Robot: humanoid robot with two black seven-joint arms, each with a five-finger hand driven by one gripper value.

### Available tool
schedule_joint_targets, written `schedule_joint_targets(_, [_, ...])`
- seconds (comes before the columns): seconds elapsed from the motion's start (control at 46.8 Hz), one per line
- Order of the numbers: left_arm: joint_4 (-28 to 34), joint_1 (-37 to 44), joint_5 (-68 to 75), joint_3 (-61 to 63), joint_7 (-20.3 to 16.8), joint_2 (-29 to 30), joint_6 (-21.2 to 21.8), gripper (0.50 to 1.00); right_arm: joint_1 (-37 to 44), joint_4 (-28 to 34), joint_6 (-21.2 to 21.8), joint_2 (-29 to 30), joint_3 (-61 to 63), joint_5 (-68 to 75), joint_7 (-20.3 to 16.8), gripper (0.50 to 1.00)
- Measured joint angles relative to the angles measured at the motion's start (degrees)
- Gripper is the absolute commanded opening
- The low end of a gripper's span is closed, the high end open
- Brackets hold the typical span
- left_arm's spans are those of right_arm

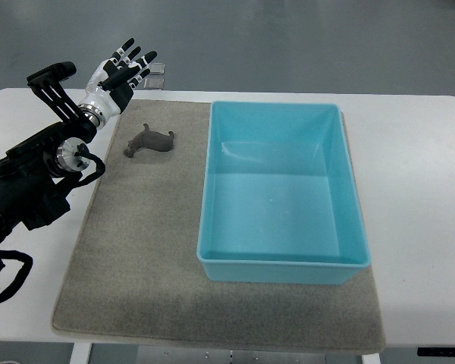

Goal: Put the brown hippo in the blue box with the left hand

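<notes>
A small brown hippo (148,142) lies on the grey mat (136,258), just left of the blue box (282,262). The blue box is a large open bin with nothing inside it, standing on the right part of the mat. My left hand (121,72) hovers at the table's far left edge, up and to the left of the hippo, fingers spread and holding nothing. Its black arm comes in from the left edge below it. The right arm does not show.
The white table (417,174) extends bare to the right of the box. A small clear object (155,76) sits at the table's far edge, right beside my left hand's fingertips. The mat's front edge lies near the table's near edge.
</notes>
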Motion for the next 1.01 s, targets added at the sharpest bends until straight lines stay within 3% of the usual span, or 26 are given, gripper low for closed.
schedule_joint_targets(1.005, [-1.43, -0.15, 0.85, 0.67, -0.48, 0.94, -1.83, 0.999, -0.01, -0.02, 0.0, 0.0, 0.0, -0.04, 0.0, 0.936])
